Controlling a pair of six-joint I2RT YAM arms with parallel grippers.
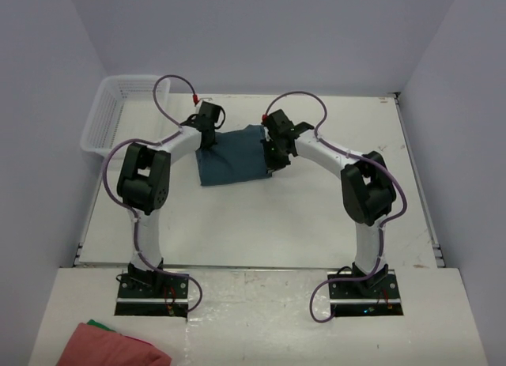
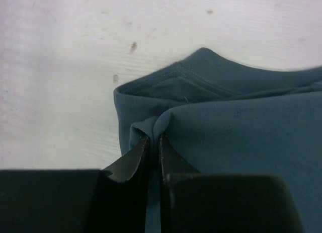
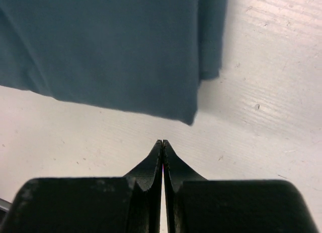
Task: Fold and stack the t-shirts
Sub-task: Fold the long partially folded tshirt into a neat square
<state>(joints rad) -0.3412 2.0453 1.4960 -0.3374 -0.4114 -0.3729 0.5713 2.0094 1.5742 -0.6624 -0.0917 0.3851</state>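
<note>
Top view, t-shirt: the dark teal t-shirt (image 1: 233, 156) lies folded into a rough rectangle on the white table (image 1: 261, 224), towards the far middle, between the two arms
Top view, left gripper: the left gripper (image 1: 207, 143) is down at the shirt's left edge
Top view, right gripper: the right gripper (image 1: 274, 156) is at the shirt's right edge
Top view, surroundings: a white basket (image 1: 107, 117) sits at the far left of the table; a pink-red cloth (image 1: 118, 346) lies at the near left, in front of the arm bases
Left wrist view, left gripper (image 2: 153, 136): the jaws are nearly closed and pinch a small fold of fabric at the shirt's layered corner
Left wrist view, t-shirt (image 2: 231, 137): its round neck edge shows just beyond the pinched fold
Right wrist view, right gripper (image 3: 162, 142): the fingertips are pressed together with nothing between them, over bare table
Right wrist view, t-shirt (image 3: 115, 47): its near edge and corner lie just ahead of the fingertips, apart from them
</note>
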